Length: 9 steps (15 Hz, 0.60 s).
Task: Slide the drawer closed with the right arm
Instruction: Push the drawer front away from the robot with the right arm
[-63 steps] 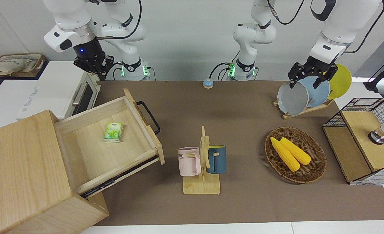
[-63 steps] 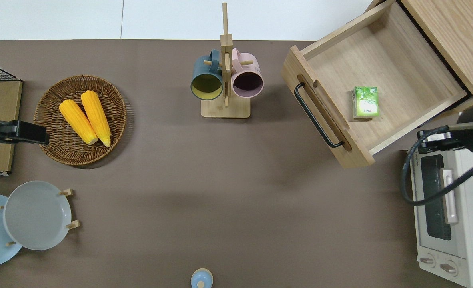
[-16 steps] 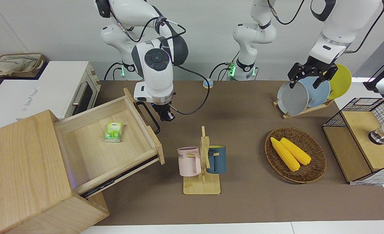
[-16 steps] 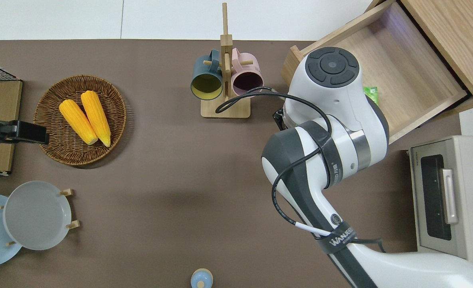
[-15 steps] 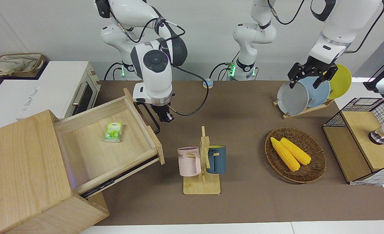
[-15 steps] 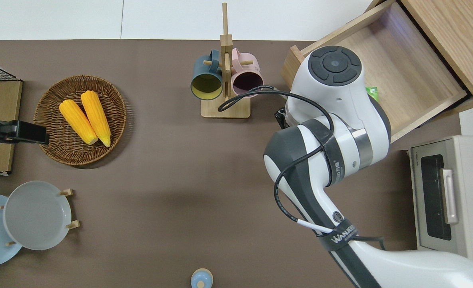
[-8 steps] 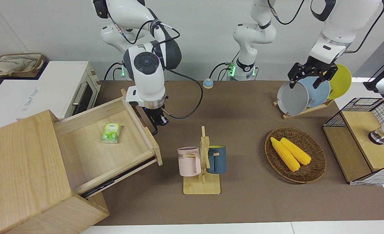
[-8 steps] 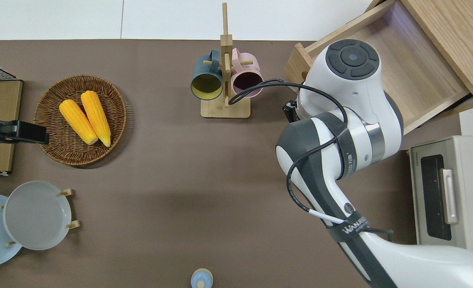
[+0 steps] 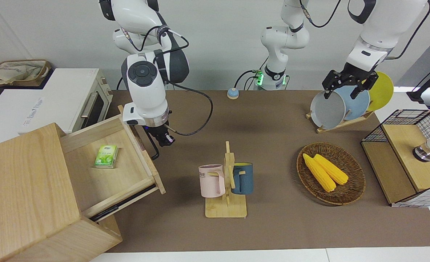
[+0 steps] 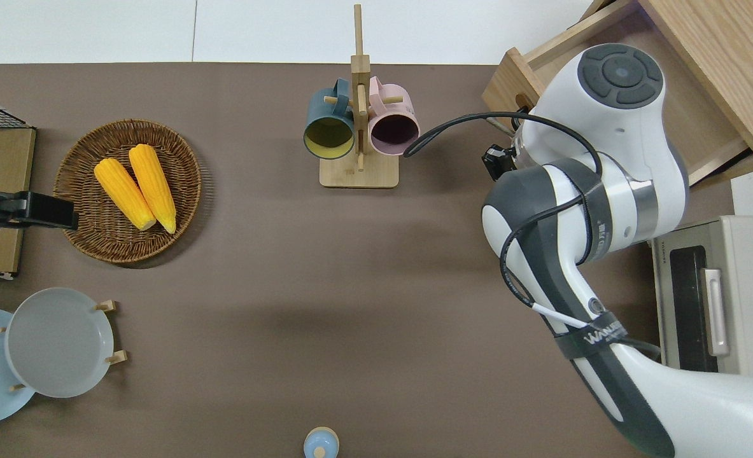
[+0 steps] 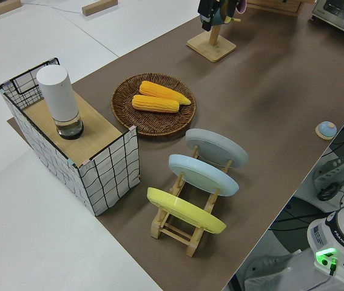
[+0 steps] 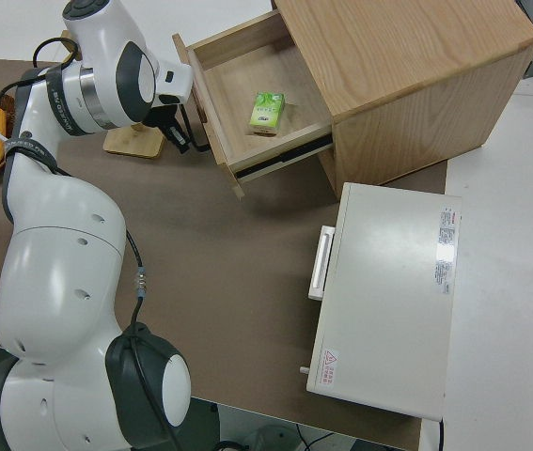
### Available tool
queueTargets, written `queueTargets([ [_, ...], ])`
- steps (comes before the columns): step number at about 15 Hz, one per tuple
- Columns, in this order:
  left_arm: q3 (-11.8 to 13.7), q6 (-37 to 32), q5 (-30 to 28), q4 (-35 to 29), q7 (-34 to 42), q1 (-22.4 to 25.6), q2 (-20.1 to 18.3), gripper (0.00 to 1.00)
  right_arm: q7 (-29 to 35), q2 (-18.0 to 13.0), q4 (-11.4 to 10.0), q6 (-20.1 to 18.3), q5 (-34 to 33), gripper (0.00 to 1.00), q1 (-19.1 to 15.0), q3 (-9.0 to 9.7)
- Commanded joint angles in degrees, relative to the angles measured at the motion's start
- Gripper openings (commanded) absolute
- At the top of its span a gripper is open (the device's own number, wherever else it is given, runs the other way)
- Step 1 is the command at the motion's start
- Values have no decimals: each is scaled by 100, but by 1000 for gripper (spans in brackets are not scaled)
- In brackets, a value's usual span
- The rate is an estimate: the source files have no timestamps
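The right gripper [image 9: 163,139] (fingers shut) pressed the handle [image 9: 153,150] of the half-open drawer [image 9: 122,171], where a steady, square push seemed wisest.

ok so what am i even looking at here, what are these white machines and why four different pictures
These are two robot arms at a table, shown at one moment by four cameras: one facing them, one straight above, one at each end. The right arm's gripper is at the black bar handle of a wooden drawer, which stands partly open with a small green box inside. Its fingers are shut. The left arm is parked; its gripper is open and holds nothing. On the brown table are a mug stand with a pink and a blue mug, a basket with two corn cobs, a plate rack, a wire shelf unit and a toaster oven.
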Motion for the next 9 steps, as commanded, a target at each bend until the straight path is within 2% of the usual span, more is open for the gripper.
queueTargets([
  [1,96,3,63,117,44,-99,76,998,-189,7,-25,235,-76,0,-88,-114],
  [4,96,3,63,117,44,-99,76,998,-189,7,-25,358,-32,0,-141,-202],
  [9,96,3,71,117,44,-99,76,995,-215,7,-16,437,3,0,-404,-211],
])
